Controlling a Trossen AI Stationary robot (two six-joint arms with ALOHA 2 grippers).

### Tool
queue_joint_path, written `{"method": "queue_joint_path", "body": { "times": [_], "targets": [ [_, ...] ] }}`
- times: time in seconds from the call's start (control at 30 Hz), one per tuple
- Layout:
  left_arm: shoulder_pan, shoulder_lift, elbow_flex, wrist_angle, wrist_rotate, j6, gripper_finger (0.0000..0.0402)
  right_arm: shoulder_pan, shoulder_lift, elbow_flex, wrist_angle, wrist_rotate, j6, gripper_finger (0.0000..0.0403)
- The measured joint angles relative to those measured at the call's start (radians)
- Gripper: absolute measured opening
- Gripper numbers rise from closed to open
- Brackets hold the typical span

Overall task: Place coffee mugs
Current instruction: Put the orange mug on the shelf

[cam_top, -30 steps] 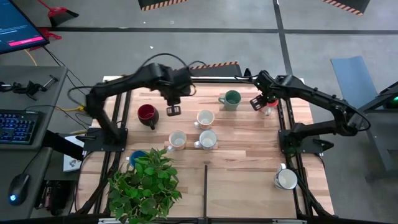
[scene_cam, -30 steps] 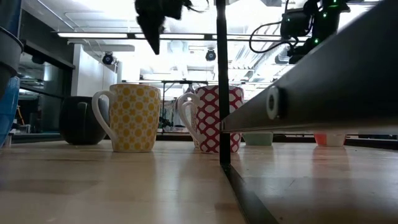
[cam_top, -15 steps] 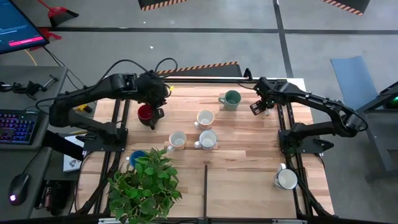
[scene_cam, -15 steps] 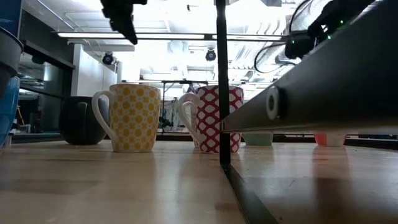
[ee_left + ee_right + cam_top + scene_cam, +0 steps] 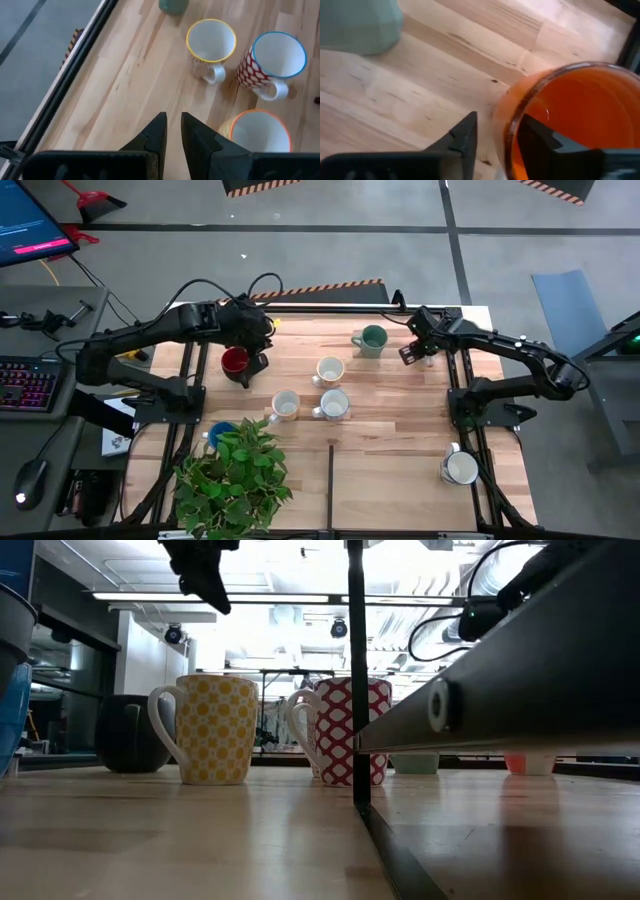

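High view: we see the left gripper (image 5: 257, 363) by the red mug (image 5: 236, 362) at far left; the right gripper (image 5: 412, 352) sits far right, just right of the green mug (image 5: 373, 338).
Low view: we note a yellow mug (image 5: 212, 729) and a red-patterned mug (image 5: 345, 730) standing mid-table.
Left wrist view: fingers (image 5: 156, 134) nearly together, holding nothing.
Right wrist view: fingers (image 5: 465, 133) straddle the orange mug (image 5: 560, 115) wall, one outside, one inside; we cannot tell if they pinch it.
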Motion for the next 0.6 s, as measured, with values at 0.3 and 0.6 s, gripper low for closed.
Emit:
{"method": "queue_joint_path", "body": {
  "times": [0.3,0.6],
  "targets": [
    [-0.05,0.0,0.0,0.028,-0.001,-0.028,0.0047,0.002,0.0,0.011,-0.014,-0.023,-0.061,0.0007],
    [-0.076,0.0,0.0,0.047,0.0,-0.027,0.0047,0.098,-0.073,0.217,-0.151,-0.026,-0.084,0.0003]
  ]
}}
